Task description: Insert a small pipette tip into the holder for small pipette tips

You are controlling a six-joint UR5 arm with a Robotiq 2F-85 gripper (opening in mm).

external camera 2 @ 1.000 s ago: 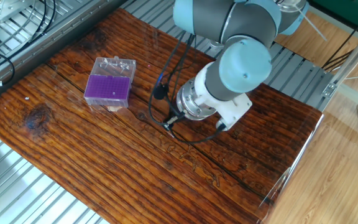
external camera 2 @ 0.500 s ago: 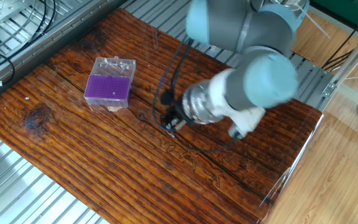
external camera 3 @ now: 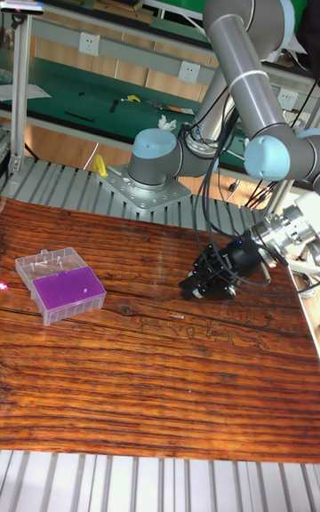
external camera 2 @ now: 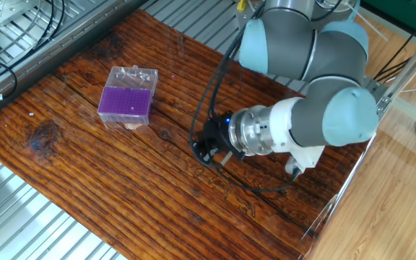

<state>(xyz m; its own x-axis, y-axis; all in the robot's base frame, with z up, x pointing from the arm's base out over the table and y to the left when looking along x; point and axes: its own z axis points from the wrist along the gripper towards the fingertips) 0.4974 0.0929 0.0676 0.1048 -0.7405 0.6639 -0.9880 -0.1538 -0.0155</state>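
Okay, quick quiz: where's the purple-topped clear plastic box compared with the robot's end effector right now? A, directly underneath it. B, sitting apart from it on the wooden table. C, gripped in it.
B: the purple-topped clear plastic box sits on the wooden table, well clear of the end effector.

Grey arm tubes with pale blue joint caps; silver wrist; black cables.
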